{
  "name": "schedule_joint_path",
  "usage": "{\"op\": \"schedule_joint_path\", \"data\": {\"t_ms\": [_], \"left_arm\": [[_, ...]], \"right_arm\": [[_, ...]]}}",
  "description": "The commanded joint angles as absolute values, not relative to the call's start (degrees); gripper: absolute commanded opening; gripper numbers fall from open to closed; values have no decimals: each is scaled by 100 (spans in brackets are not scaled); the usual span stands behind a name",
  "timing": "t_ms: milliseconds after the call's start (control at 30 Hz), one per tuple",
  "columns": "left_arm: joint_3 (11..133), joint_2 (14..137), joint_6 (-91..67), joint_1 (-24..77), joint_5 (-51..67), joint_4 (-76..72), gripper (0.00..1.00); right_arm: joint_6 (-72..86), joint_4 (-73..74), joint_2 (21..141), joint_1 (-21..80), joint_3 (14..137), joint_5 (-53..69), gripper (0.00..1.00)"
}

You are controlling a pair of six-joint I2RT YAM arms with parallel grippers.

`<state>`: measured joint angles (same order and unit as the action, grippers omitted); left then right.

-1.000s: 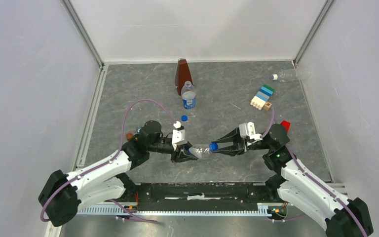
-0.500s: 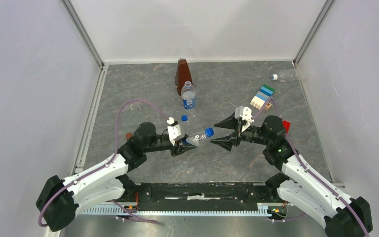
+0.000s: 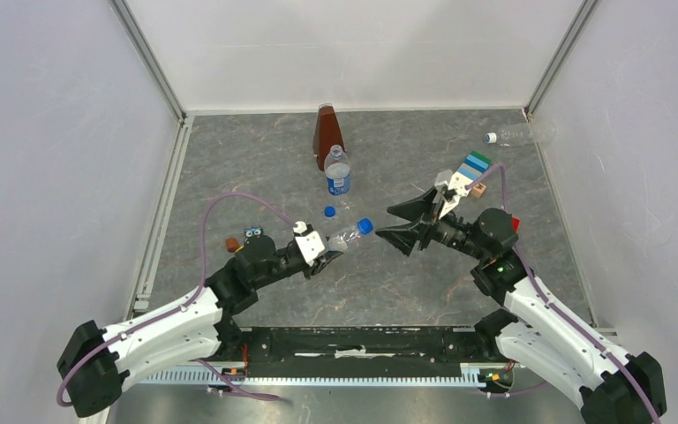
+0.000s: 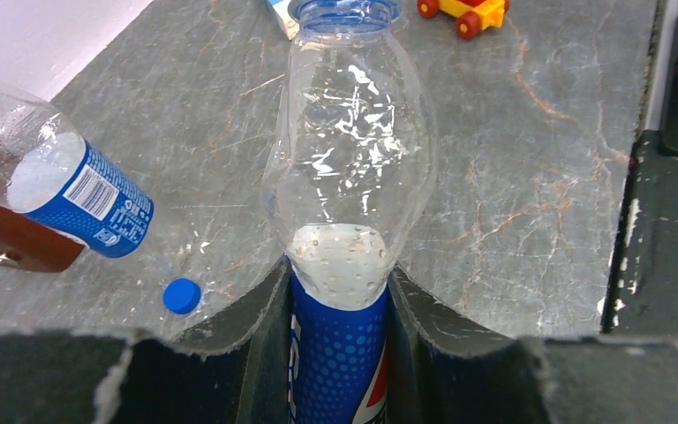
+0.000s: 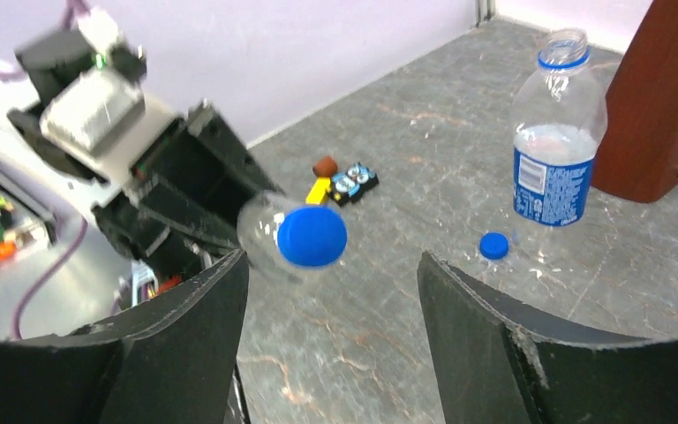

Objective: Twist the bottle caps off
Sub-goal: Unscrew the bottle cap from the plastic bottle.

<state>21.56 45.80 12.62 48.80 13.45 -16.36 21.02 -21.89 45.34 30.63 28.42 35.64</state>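
The pyramid thing [image 3: 326, 132] sits right behind the upright bottle [image 3: 338, 173]. The loose cap [image 3: 329, 211] is just in front, toy blocks [image 3: 468, 175] off right.

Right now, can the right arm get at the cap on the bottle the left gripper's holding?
Probably yes: the right gripper is open and aimed at the blue cap, nothing between them; the left gripper presents the bottle cap-first.

We look down on the whole table [image 3: 256, 168] from above and behind the arm bases. Our left wrist camera sits close against the held bottle [image 4: 349, 177], facing right and far along it. Our right wrist camera faces left, near that bottle's blue cap [image 5: 312, 236]. All three views share the upright bottle [image 3: 338, 174] and loose cap [image 3: 329, 211].
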Motion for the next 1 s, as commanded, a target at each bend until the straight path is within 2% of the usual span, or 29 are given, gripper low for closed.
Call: {"op": "schedule_joint_path", "data": {"t_ms": [0, 333, 433, 700, 967], "left_arm": [[2108, 4507, 1938, 5194, 436, -1932, 2], [2135, 4649, 2193, 5523, -208, -2119, 2], [2140, 4695, 2233, 5546, -285, -2133, 2], [2153, 4838, 2215, 5590, -283, -2271, 2], [2054, 4681, 2184, 5599, -296, -2284, 2]], "right_arm": [[3470, -3378, 4622, 3050, 2865, 3183, 75], [3931, -3613, 5277, 3049, 3020, 3437, 73], [4165, -4091, 5484, 3048, 2965, 3765, 70], [4197, -4267, 5955, 3050, 3015, 4037, 60], [3996, -4256, 6186, 3047, 3068, 4308, 55]]}}
